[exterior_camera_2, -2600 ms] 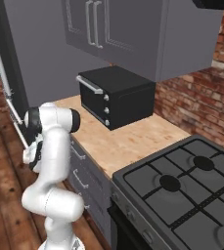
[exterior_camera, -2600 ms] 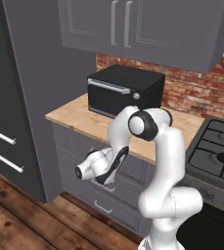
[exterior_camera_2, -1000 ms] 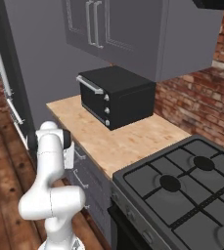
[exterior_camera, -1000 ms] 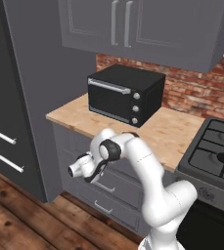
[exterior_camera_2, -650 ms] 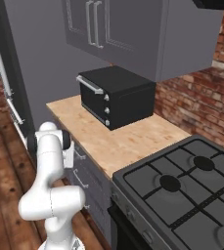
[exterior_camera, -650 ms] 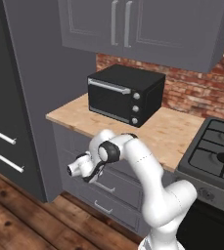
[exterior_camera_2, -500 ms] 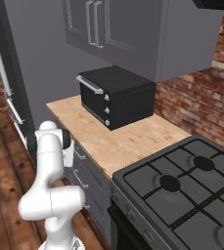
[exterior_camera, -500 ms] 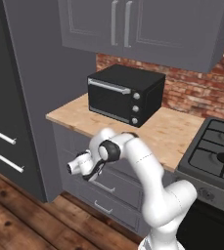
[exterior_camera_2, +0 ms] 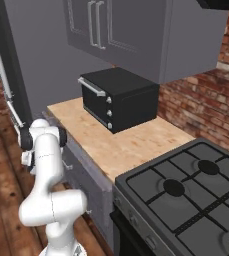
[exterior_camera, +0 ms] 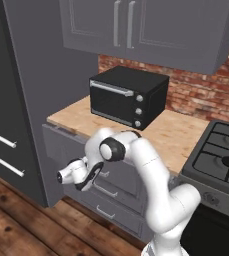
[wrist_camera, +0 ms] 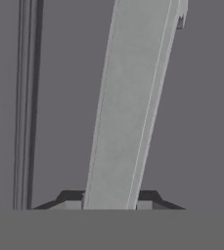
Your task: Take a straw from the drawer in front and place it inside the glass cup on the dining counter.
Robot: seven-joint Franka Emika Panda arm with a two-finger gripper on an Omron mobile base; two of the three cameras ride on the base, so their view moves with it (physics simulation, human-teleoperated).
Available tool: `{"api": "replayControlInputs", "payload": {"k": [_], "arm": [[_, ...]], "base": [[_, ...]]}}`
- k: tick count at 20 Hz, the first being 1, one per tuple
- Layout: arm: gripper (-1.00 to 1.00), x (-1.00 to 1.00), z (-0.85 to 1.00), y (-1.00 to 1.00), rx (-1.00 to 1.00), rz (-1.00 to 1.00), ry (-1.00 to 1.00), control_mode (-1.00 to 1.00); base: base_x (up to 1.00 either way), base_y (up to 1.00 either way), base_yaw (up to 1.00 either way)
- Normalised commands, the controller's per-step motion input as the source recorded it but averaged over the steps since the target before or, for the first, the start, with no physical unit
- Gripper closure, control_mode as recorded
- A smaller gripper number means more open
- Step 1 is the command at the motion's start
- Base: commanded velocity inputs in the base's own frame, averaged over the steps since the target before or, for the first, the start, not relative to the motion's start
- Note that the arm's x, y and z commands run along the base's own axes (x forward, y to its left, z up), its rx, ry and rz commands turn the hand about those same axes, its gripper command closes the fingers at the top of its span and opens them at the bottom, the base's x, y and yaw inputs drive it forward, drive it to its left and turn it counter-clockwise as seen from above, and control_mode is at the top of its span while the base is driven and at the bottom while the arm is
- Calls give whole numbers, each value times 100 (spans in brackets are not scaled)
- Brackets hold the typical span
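Observation:
My gripper (exterior_camera: 93,176) reaches sideways onto the grey drawer (exterior_camera: 66,147) under the countertop, at knee height left of my base. In the hand view the drawer's silver bar handle (wrist_camera: 128,107) runs up between my two dark fingertips (wrist_camera: 67,199), which sit against both of its sides, so my gripper (wrist_camera: 109,197) is shut on the handle. Behind the bar is the drawer's flat grey panel (wrist_camera: 59,97). In the right base view my arm (exterior_camera_2: 42,146) covers the hand. The straw is hidden, and the glass cup and dining counter are out of view.
A black toaster oven (exterior_camera: 128,97) stands on the light-wood countertop (exterior_camera: 183,135). A gas stove (exterior_camera: 221,155) is to the right and a tall dark fridge (exterior_camera: 6,125) to the left. More grey drawers (exterior_camera: 111,200) lie below, above a dark wooden floor (exterior_camera: 16,230).
The arm moved sideways to the drawer front. In the last second the jaws went from wide open to closed on the bar handle; the arm has since begun pulling the drawer open.

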Motion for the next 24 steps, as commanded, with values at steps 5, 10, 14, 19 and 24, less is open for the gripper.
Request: {"api": "replayControlInputs", "payload": {"k": [5,10,14,19,24], "arm": [[100,-96,-1,99,11,14,1,-100],[100,-91,0,100,14,11,2,-100],[100,-91,0,100,17,11,6,-100],[100,-82,5,100,19,10,8,-100],[-100,-56,58,57,20,3,3,-100]], "base": [[0,0,0],[0,0,0],[0,0,0],[0,0,0],[0,0,0]]}}
